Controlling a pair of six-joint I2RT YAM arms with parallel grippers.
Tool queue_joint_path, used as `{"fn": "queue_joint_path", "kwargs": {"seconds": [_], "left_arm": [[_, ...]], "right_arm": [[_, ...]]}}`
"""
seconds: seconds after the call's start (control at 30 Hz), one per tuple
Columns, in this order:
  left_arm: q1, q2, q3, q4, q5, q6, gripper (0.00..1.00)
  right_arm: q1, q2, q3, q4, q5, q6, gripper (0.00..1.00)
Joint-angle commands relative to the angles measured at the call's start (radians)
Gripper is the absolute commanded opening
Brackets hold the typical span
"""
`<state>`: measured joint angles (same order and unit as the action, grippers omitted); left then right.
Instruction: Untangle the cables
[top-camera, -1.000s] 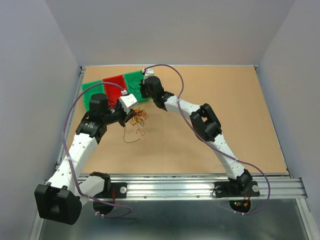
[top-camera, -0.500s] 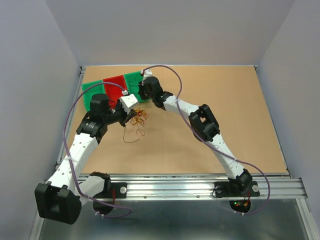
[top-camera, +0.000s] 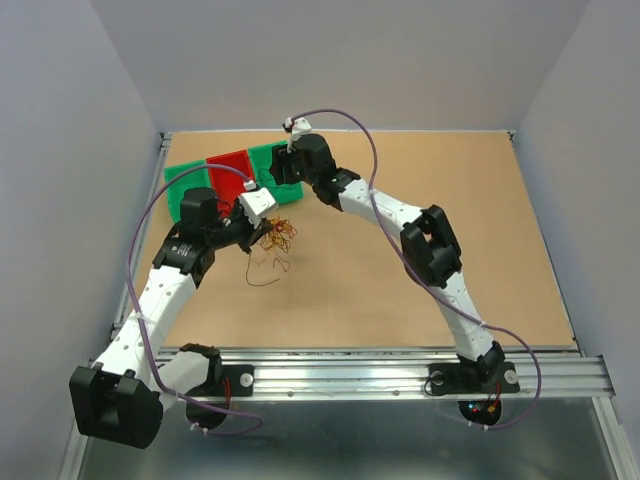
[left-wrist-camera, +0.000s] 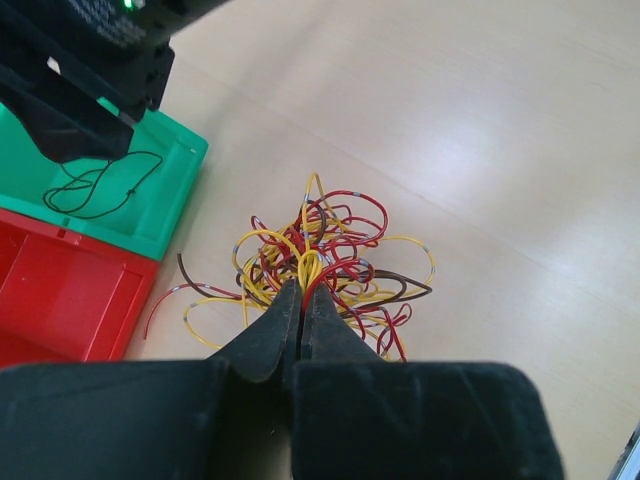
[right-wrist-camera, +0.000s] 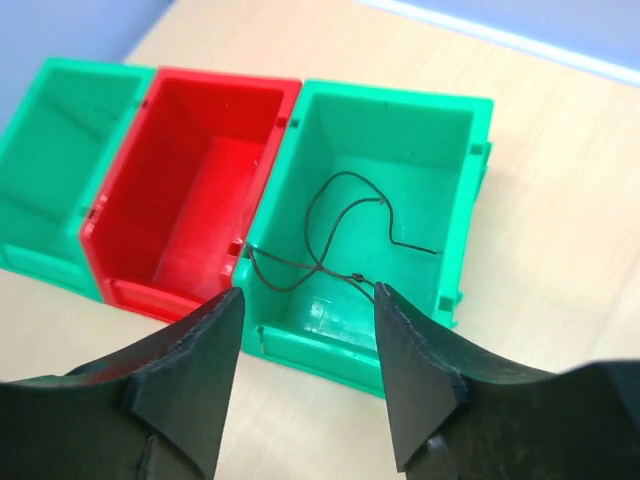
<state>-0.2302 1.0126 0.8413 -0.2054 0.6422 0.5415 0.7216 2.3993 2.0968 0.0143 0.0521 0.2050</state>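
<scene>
Risen and newly parted, the right fingers (right-wrist-camera: 190, 355) hang empty over the green bin (right-wrist-camera: 400, 118) holding one dark cable (right-wrist-camera: 354, 277) — a strand sorted, I judge — so next they must pluck another from the cables (left-wrist-camera: 322, 250) beside that bin, which the left fingers (left-wrist-camera: 265, 335) pinch shut.

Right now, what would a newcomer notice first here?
The tangled clump of thin red, yellow and brown wires above the tan table, pinched by the left arm's shut jaws. Beyond it, a row of green, red and green plastic bins; a single thin dark wire lies in the right-hand green one, under the right arm's open jaws.
</scene>
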Motion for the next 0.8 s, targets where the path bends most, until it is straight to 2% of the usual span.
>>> {"fn": "queue_joint_path", "kwargs": {"seconds": [0.0, 0.07, 0.1, 0.13, 0.17, 0.23, 0.27, 0.33, 0.37, 0.47, 0.63, 0.77], "left_arm": [[-0.011, -0.002, -0.011, 0.050, 0.013, -0.005, 0.00], [-0.012, 0.004, -0.008, 0.054, 0.014, -0.009, 0.00], [-0.015, 0.006, -0.005, 0.057, 0.013, -0.012, 0.00], [-0.020, 0.014, -0.002, 0.057, 0.014, -0.015, 0.00], [-0.023, 0.015, -0.001, 0.058, 0.013, -0.018, 0.00], [-0.037, 0.023, 0.005, 0.060, 0.014, -0.023, 0.00], [-0.041, 0.024, 0.008, 0.061, 0.011, -0.028, 0.00], [-0.050, 0.024, 0.010, 0.063, 0.008, -0.031, 0.00], [-0.058, 0.023, 0.008, 0.063, 0.008, -0.029, 0.00], [-0.067, 0.008, -0.007, 0.076, 0.010, -0.029, 0.00], [-0.074, -0.011, -0.048, 0.113, 0.027, -0.044, 0.00], [-0.075, 0.000, -0.074, 0.141, 0.057, -0.064, 0.00]], "right_arm": [[0.010, -0.150, -0.110, 0.030, -0.005, -0.018, 0.63], [0.010, -0.208, -0.221, 0.032, 0.011, -0.021, 0.65], [0.010, -0.274, -0.266, 0.038, 0.017, -0.030, 0.69], [0.012, -0.311, -0.391, 0.047, 0.023, -0.032, 0.71], [0.010, -0.350, -0.458, 0.093, 0.026, -0.033, 0.78], [0.010, -0.487, -0.623, 0.159, 0.032, -0.030, 0.83], [0.010, -0.543, -0.793, 0.240, 0.040, -0.023, 0.86], [0.010, -0.691, -0.956, 0.341, 0.045, -0.003, 0.88], [0.012, -0.734, -1.107, 0.413, 0.022, 0.013, 0.89], [0.012, -0.859, -1.311, 0.507, -0.078, 0.045, 0.89], [0.027, -0.913, -1.489, 0.668, -0.216, 0.088, 0.87], [0.062, -0.885, -1.515, 0.776, -0.323, 0.088, 0.87]]}}
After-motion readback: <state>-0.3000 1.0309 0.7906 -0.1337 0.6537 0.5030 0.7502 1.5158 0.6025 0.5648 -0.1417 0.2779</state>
